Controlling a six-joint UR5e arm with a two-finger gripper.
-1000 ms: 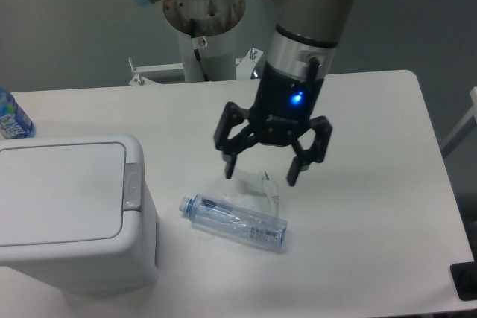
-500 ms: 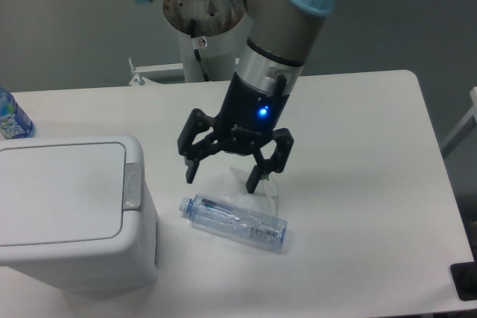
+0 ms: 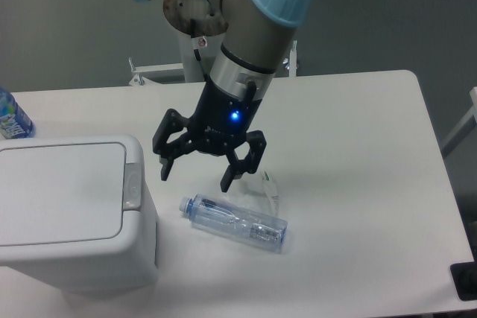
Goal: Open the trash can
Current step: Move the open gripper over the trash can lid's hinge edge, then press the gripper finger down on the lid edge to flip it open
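So the claw [image 3: 195, 176] is spread wide, both black fingers [image 3: 165, 165] splayed apart with nothing between them, not gripping or touching anything. It hangs over the white tabletop [image 3: 358, 184], fingertips pointing down and a bit toward the camera, and there's a blue light glowing on the black body just above the fingers. The arm [image 3: 253, 35] comes down into it at a slant from the upper right, grey sleeve with a light blue joint cap.

Right below and slightly right of the claw there's a clear plastic bottle [image 3: 235, 223] lying on its side on the tabletop, cap end pointing left, looks empty and a bit crushed. Some crinkly clear wrapper [image 3: 267, 188] sits just behind it, near the right finger, can't tell if they touch.

The trash can [image 3: 74, 214] is off to the left of the claw, near but apart, at the front left of the tabletop. White boxy bin, flat lid [image 3: 59, 191] down and shut, grey push button [image 3: 132, 188] on the edge that faces the claw.

Far left edge, behind the bin, a bit of a blue labelled bottle [image 3: 10, 118] pokes into view
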